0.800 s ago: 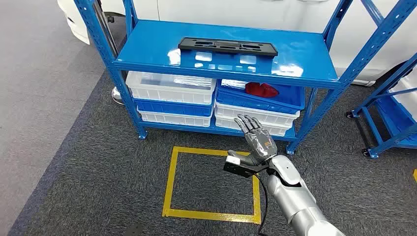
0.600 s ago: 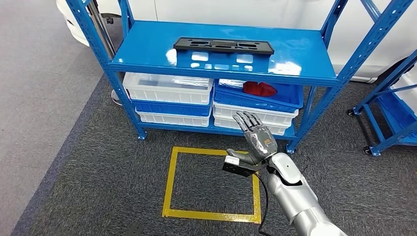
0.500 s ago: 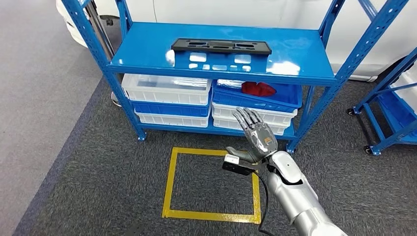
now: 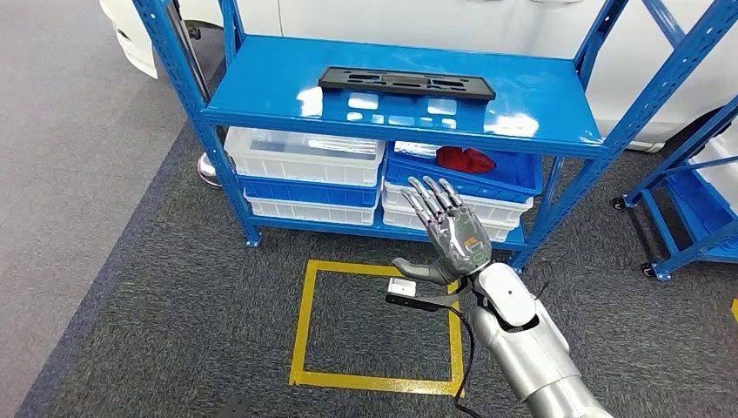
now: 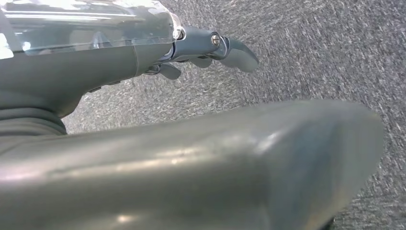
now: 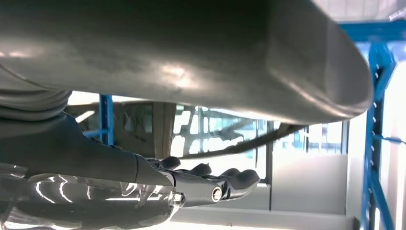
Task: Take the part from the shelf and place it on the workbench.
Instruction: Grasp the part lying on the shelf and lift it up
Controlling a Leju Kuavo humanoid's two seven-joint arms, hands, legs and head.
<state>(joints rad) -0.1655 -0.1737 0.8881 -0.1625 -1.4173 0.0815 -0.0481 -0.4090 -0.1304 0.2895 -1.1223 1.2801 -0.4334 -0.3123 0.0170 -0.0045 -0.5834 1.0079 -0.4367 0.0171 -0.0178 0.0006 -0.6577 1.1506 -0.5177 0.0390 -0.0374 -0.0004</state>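
A long flat black part [image 4: 406, 83] with cut-outs lies across the top level of the blue shelf [image 4: 261, 104]. My right hand [image 4: 450, 233] is raised in front of the shelf's lower levels, below and a little right of the part, its fingers spread and nothing in it. The right wrist view shows the same hand [image 6: 191, 184] with straight fingers against a bright background. My left hand [image 5: 206, 48] hangs over grey carpet, its fingers loosely extended and holding nothing.
White and blue bins [image 4: 305, 157] fill the shelf's lower levels; one blue bin holds a red object [image 4: 464, 159]. A yellow taped square [image 4: 379, 324] marks the carpet in front. A second blue rack on wheels [image 4: 687, 209] stands at the right.
My right hand has risen a little toward the shelf, with its fingers still spread. The view swayed slightly; the black part has stayed on the shelf.
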